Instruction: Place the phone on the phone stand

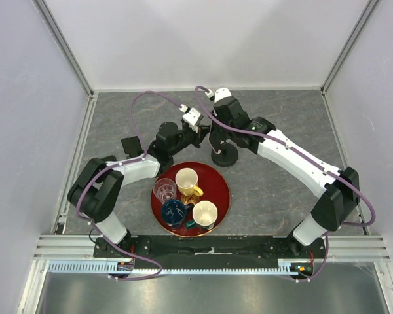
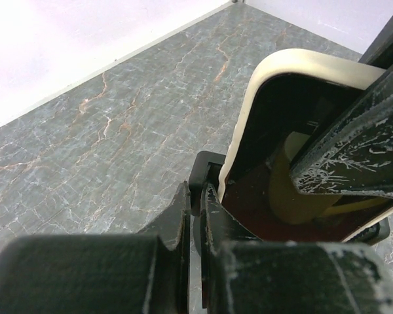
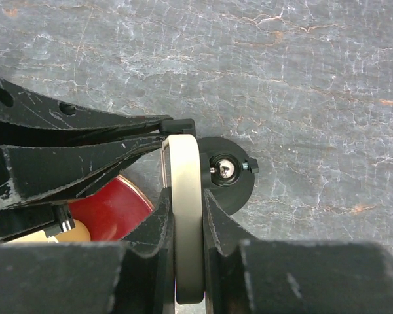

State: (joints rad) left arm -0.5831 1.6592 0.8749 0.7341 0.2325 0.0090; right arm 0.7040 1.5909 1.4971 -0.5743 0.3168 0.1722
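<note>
The phone point(image 1: 215, 140) stands upright over the phone stand point(image 1: 224, 157), whose round base rests on the grey table behind the tray. My right gripper point(image 3: 187, 210) is shut on the phone's pale rim point(image 3: 185, 170), seen edge-on, with the stand's disc base point(image 3: 243, 190) just below. In the left wrist view the phone's dark screen point(image 2: 275, 118) reflects the tray. My left gripper point(image 2: 196, 191) is closed on the stand's small black clamp piece point(image 2: 206, 167) at the phone's lower corner. Its fingers point(image 3: 85, 140) reach in from the left. The stem is hidden.
A red round tray point(image 1: 223, 190) lies in front of the stand, holding a yellow mug point(image 1: 187, 180), a clear glass point(image 1: 164, 190), a blue cup point(image 1: 173, 210) and a cream cup point(image 1: 204, 212). A flat black rectangle point(image 1: 131, 145) lies to the left. Pale walls enclose the table.
</note>
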